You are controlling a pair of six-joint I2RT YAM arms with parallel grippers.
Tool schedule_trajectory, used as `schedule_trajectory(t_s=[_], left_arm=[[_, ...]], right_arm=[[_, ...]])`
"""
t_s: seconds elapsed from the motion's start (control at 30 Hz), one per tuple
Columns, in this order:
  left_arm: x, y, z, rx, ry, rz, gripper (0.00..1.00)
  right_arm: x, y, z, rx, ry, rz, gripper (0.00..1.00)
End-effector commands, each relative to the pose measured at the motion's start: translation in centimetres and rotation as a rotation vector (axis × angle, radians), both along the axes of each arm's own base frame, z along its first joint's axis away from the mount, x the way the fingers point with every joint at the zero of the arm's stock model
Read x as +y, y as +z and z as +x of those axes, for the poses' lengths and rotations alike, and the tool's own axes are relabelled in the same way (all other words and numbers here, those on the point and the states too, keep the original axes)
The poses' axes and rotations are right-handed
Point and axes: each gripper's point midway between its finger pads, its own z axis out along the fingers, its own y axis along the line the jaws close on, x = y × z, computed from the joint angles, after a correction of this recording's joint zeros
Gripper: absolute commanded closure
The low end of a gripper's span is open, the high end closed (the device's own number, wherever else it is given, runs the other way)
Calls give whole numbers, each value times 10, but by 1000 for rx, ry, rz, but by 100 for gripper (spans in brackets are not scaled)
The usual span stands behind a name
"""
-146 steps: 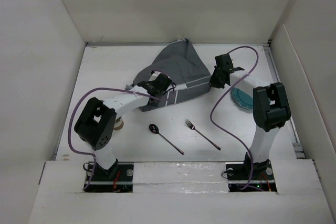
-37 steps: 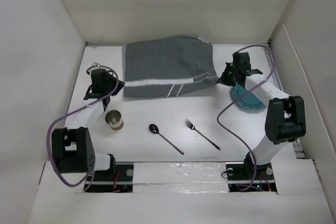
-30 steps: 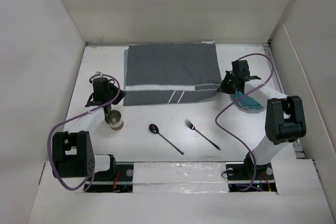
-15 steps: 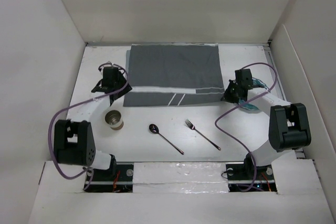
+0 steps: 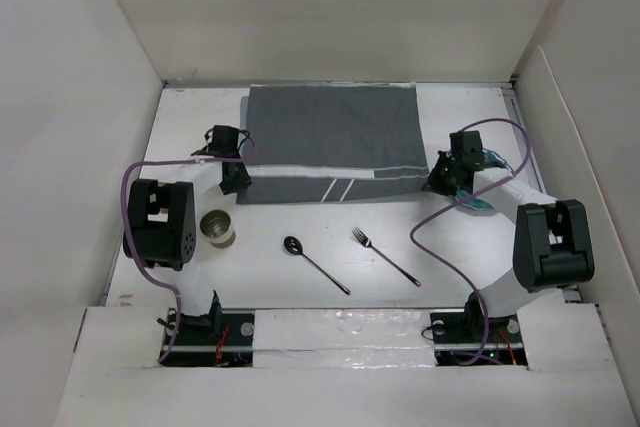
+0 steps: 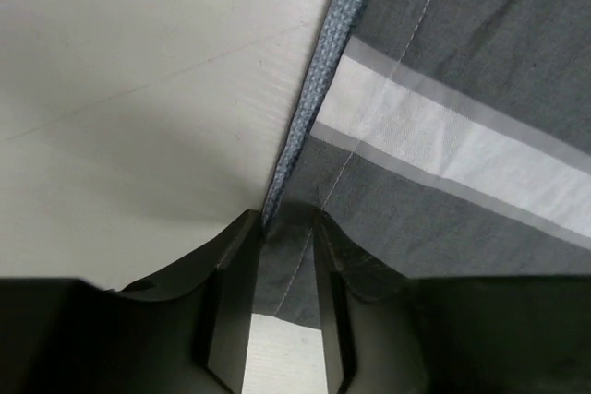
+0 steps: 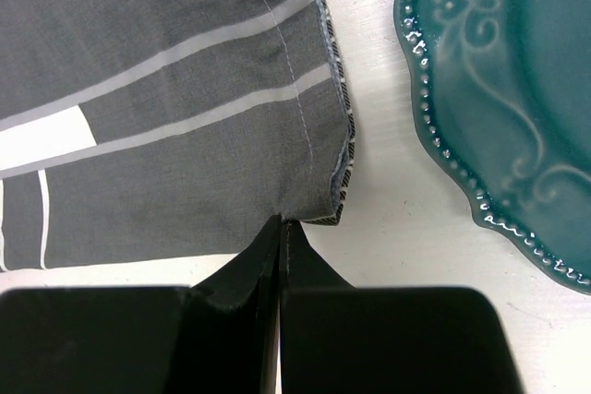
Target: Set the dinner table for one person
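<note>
1. Near zone. A spoon [image 5: 320, 269] and a fork [image 5: 386, 258] lie on the dinner table [image 5: 260, 272] between the two arm bases. Both run diagonally, bowl and tines toward the far left. They are apart from each other and from the cloth. A metal cup [image 5: 216, 229] stands upright left of the spoon, mouth up.

2. Left gripper [image 5: 238, 185]. It is positioned at the near-left corner of the placemat [image 5: 330, 132]. In the left wrist view the fingers [image 6: 231, 311] stand narrowly apart. The corner of the cloth lies flat in the gap between them, and bare table surface shows in the gap nearer the camera. The cloth is not pinched.

3. Right gripper [image 5: 437, 184]. It is positioned at the near-right corner of the placemat. In the right wrist view the jaws are pressed together, leaving only a thin seam. The hemmed near edge of the cloth meets their tips just beside the corner, and the gripper appears to be nipping it.

4. Placemat. The dark grey cloth lies spread flat at the far centre of the table. White stripes run across it parallel to the near edge, one broad and two narrow. Pale stitching follows the side hems.

5. Plate [image 7: 517, 89]. This teal item has a beaded scalloped rim and raised scroll relief. It rests on the table just right of the placemat corner and does not touch it. In the top view the right arm largely covers it.
</note>
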Motion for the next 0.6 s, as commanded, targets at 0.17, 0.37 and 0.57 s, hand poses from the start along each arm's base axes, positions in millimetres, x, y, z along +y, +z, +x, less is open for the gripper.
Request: schedule_trajectory(t_s=[0.17, 0.37, 0.57], left_arm=[[7, -16, -35, 103, -36, 26, 100], [4, -12, -52, 108, -44, 3, 100], [0, -1, -64, 91, -58, -27, 100]], right_arm=[[-6, 3, -12, -11, -2, -17, 100], [-15, 0, -29, 16, -24, -45, 100], [-20, -4, -42, 48, -33, -53, 100]])
